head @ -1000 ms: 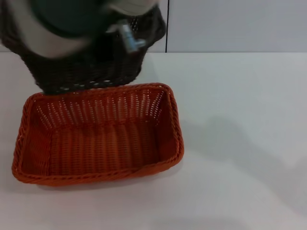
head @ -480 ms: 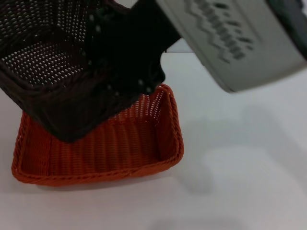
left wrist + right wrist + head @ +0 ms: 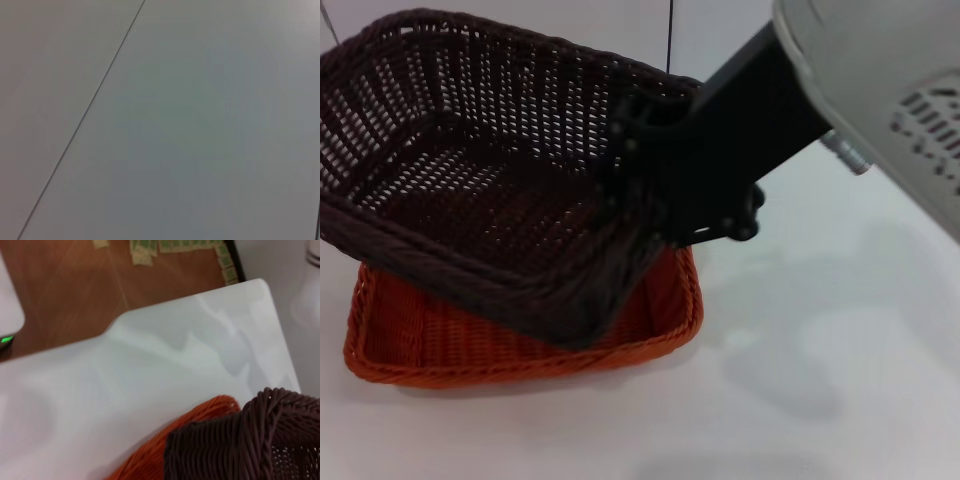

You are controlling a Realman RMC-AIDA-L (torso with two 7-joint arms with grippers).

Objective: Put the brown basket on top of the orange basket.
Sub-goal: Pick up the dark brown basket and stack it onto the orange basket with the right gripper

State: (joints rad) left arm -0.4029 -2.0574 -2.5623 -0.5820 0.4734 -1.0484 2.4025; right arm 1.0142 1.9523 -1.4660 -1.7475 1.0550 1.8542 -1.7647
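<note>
The right tool (image 3: pixel 655 175), entering from the upper right of the head view, is clamped on the right rim of the brown basket (image 3: pixel 480 180), which hangs tilted across the upper left and centre, over the orange basket (image 3: pixel 520 345) sitting on the white counter (image 3: pixel 820 400) at lower left

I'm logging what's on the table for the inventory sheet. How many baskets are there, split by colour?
Brown basket: 1
Orange basket: 1
Total: 2 baskets
</note>
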